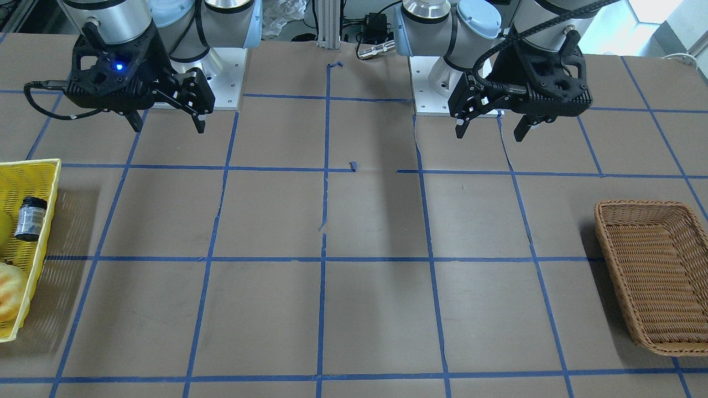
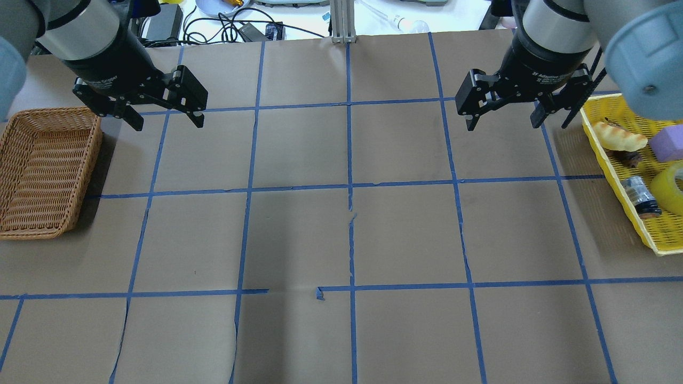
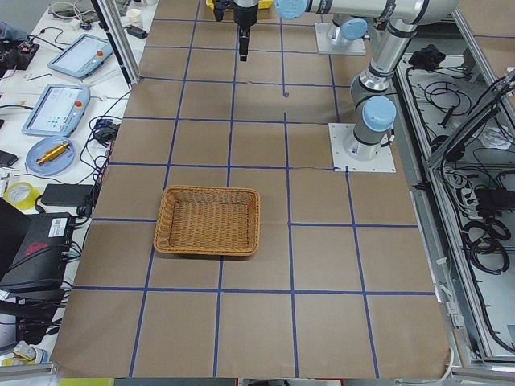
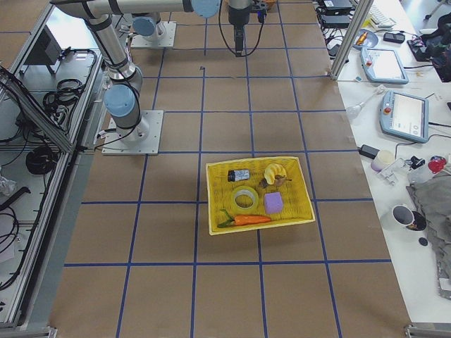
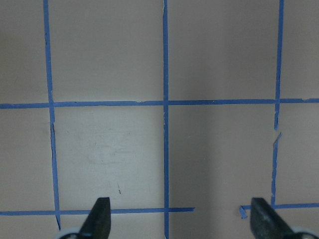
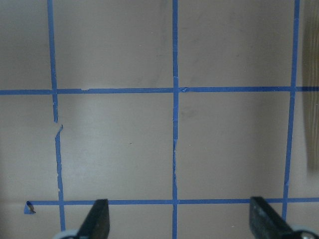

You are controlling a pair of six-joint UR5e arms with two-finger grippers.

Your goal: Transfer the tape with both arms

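The yellow tape roll (image 2: 673, 186) lies in the yellow basket (image 2: 608, 154) on my right side. It also shows in the exterior right view (image 4: 245, 199), and only as a sliver at the edge of the front view (image 1: 3, 229). My right gripper (image 2: 504, 120) hangs open and empty above the table, inward of the yellow basket; the front view shows it with a blue light (image 1: 166, 124). My left gripper (image 2: 163, 114) hangs open and empty next to the wicker basket (image 2: 85, 176). Both wrist views show spread fingertips over bare brown paper (image 5: 180, 201) (image 6: 178, 203).
The yellow basket also holds a small dark bottle (image 2: 640, 197), a bread-like piece (image 2: 619, 136), a purple block (image 2: 669, 144) and a carrot (image 4: 243, 220). The wicker basket (image 1: 641, 205) holds nothing. Blue tape lines form a grid on the brown table cover.
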